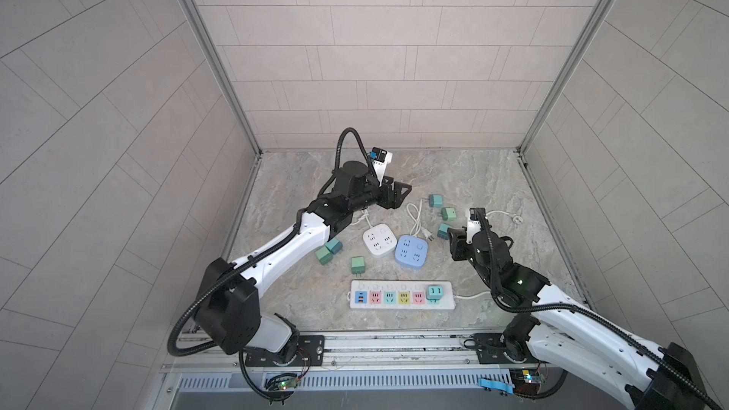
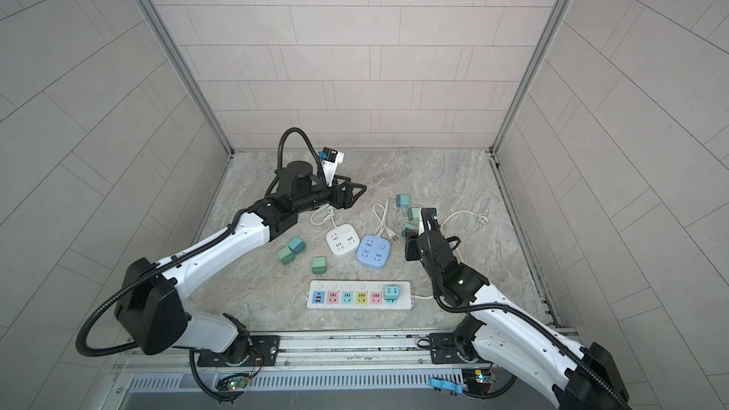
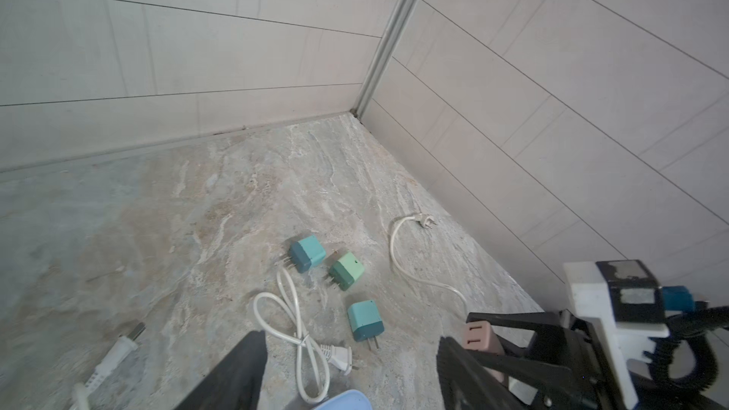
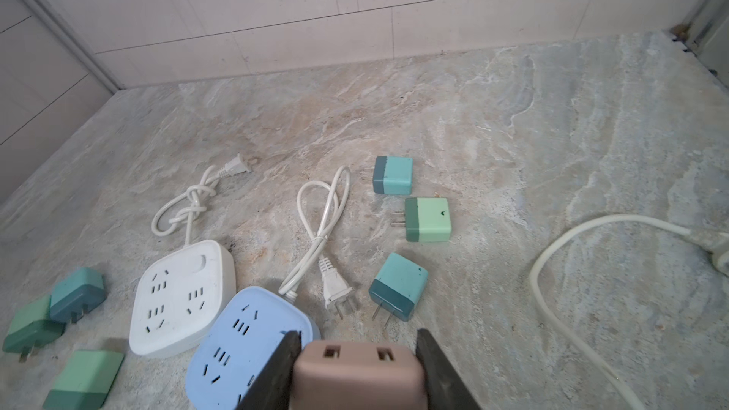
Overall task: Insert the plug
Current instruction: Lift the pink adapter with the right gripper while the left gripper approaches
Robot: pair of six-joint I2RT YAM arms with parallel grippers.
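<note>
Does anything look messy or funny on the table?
Yes, a bit. The white socket's cord is tied in a knot, and small plugs lie tipped on their sides, scattered around. Nothing looks broken or spilled.

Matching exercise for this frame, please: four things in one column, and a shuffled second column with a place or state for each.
Things:
1. pink adapter
2. left gripper
3. blue socket cube
4. long power strip

Places or states:
A. open, empty
B. beside the white socket cube, nothing plugged in
C. teal adapter plugged into its end socket
D. clamped in the right gripper

Pairs: 1-D, 2-A, 3-B, 4-C
</note>
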